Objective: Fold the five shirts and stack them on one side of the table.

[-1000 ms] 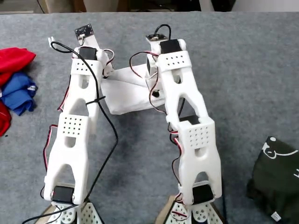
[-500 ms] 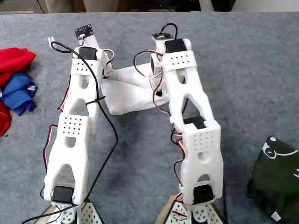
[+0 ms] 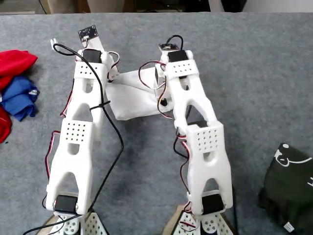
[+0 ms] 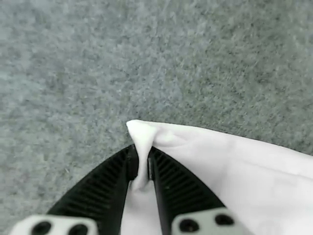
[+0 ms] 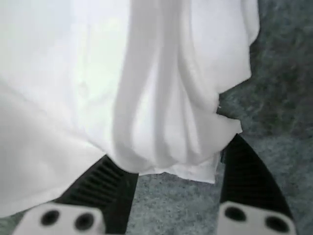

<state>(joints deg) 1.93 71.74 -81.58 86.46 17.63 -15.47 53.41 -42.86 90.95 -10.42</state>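
Progress seemed early: the left end effector (image 4: 142, 169) pinched a corner of the part-folded white fabric shirt (image 3: 132, 98), the right end effector (image 5: 178, 159) gaped astride its bunched edge, and a crumpled red shirt (image 3: 14, 61) and blue shirt (image 3: 19, 95) lay unfolded well beyond the left.

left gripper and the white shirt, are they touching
Touching. The left wrist view shows the left gripper shut on a corner of the white shirt, with the cloth pinched between its closed jaws.
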